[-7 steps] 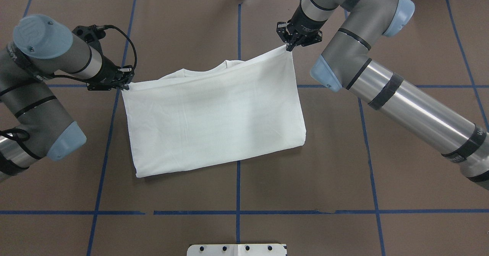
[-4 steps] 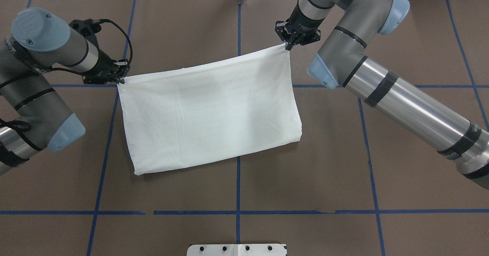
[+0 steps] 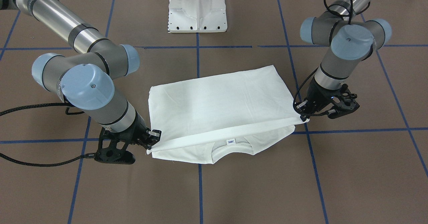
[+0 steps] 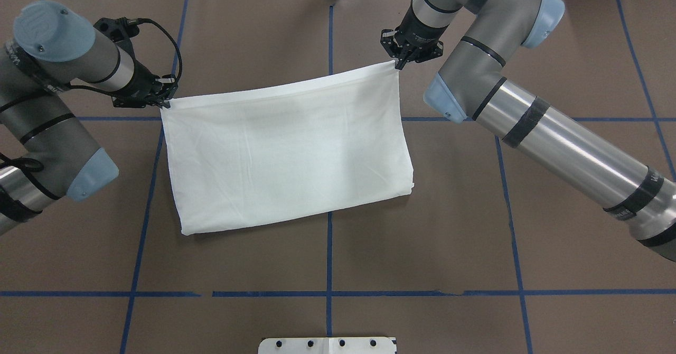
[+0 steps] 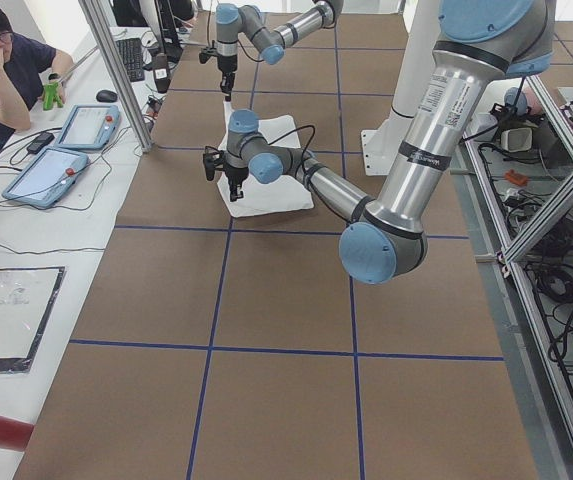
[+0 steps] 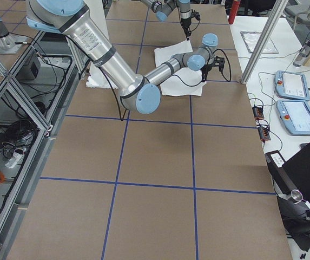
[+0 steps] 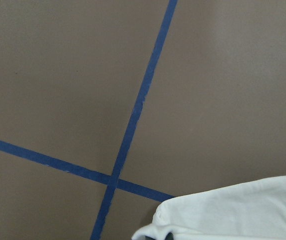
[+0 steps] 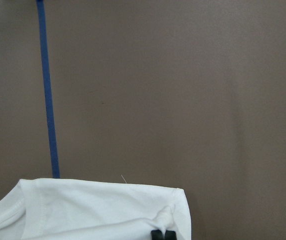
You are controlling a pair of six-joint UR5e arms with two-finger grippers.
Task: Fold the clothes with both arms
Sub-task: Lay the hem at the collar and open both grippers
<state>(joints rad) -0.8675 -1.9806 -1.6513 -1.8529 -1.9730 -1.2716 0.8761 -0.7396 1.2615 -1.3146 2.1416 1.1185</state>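
**As Hem Meets Collar, 2 Claws Hold Shirt's Fold Just Off the Cloth**

While the white T-shirt (image 3: 217,103) lies doubled over near the middle of the brown surface (image 3: 334,170), the left claw (image 3: 303,118) and the right claw (image 3: 153,144) are each pinched tight on 1 corner of its top layer. Between them that layer's edge runs taut and slightly raised, on the side toward the surface's edge opposite the robot. Beneath it, the front-facing view shows the ribbed collar (image 3: 230,154) and its small tag (image 3: 230,141) on the lower layer, which rests flat. From overhead, the top layer hides the collar completely.

The step in hand looks to be the fold that brings the hem over to the shoulders, with only the laydown left. The next move calls for both claws to lower their corners together at 1 pace, so the edge lands square across the shoulder line without sag or skew. The fingers should then part and back away without dragging the cloth.
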